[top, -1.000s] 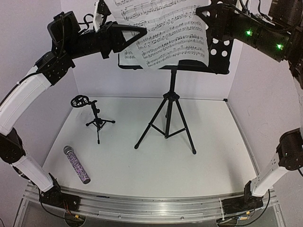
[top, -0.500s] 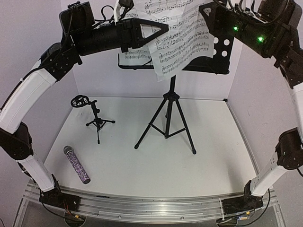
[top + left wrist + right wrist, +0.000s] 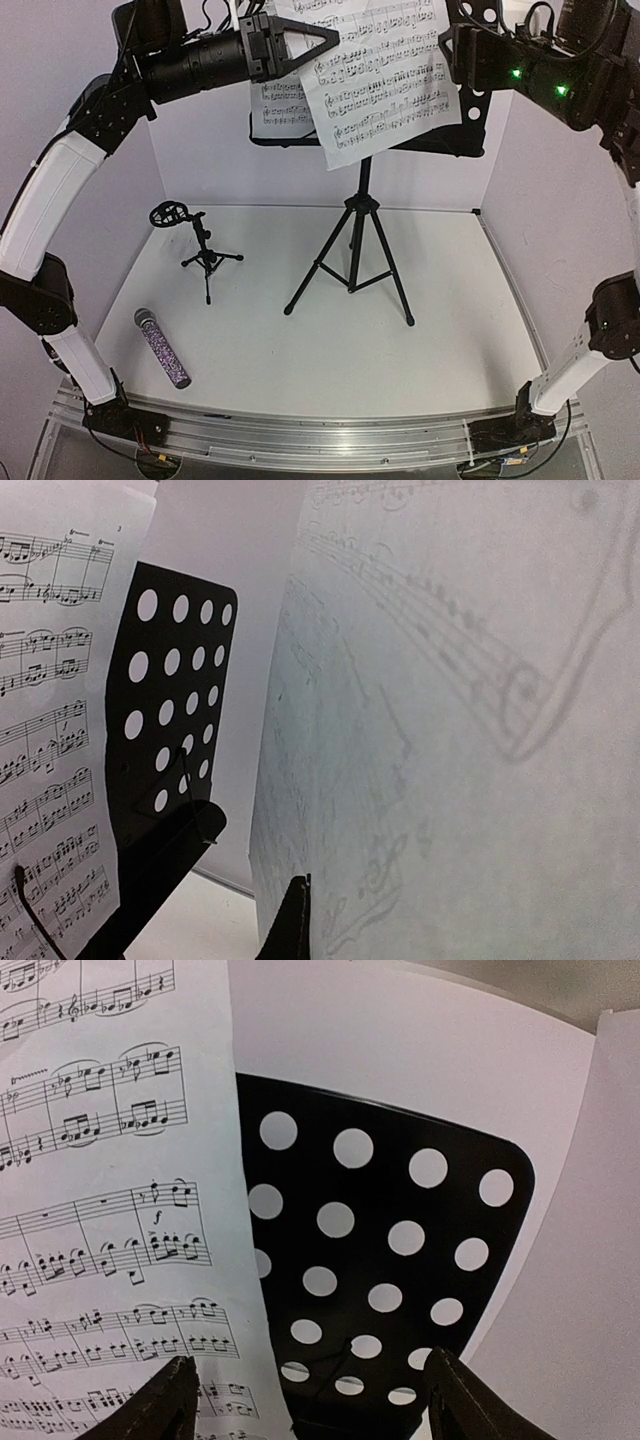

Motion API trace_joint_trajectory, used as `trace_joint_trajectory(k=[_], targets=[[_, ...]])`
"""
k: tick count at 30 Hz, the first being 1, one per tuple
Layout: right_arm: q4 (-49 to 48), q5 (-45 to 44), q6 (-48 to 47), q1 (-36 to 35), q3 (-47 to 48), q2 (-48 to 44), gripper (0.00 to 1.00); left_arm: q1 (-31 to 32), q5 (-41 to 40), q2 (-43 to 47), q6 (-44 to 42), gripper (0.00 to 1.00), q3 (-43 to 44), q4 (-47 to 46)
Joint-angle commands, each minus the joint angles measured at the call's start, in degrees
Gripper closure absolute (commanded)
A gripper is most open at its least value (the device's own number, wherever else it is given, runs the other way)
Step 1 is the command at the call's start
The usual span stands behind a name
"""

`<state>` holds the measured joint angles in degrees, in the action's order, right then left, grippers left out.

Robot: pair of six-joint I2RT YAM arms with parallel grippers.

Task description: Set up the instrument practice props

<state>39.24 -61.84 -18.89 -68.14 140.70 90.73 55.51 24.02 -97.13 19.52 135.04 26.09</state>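
From my screen, the left tool [image 3: 318,42] is up high and closed on the upper left edge of one sheet of music [image 3: 385,85]. In the left wrist view the paper fills about the right half. One black finger [image 3: 295,925] shows in front of the sheet at the bottom, and the shadow of the other comes through the paper. So I read it as a pinch on the sheet. The page hangs tilted in front of the perforated tray [image 3: 465,120] of the music stand [image 3: 353,255], and its lower left corner dips below the tray's ledge. I cannot tell whether the paper touches the tray.

A second sheet [image 3: 278,108] rests on the left part of the tray, partly covered by the held one.

The right tool [image 3: 308,1362] is at the right end of the tray with its fingers wide apart – it holds nothing. Between the fingers I see the tray's holes and the right edge of the hanging sheet.

The stand is on its three legs about the middle of the counter [image 3: 450,330], toward the back. The small mic stand [image 3: 205,255] is upright to the left of it, well apart. The purple microphone [image 3: 162,348] lies flat on the counter nearer to me, close to the left arm's base – its silver head points toward the back.
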Motion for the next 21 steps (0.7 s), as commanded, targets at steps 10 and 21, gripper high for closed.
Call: trace_joint_trajectory(k=[10, 21], targets=[[19.3, 11.4, 16.3, 6.0, -10.2, -9.6, 0.27, 0.0, -7.7, 1.1, -10.3, 1.0, 2.7, 2.2], [12.9, 24.8, 17.4, 13.0, -18.8, -11.1, 0.44, -0.1, -9.4, 1.2, -14.1, 1.0, 2.8, -0.4]])
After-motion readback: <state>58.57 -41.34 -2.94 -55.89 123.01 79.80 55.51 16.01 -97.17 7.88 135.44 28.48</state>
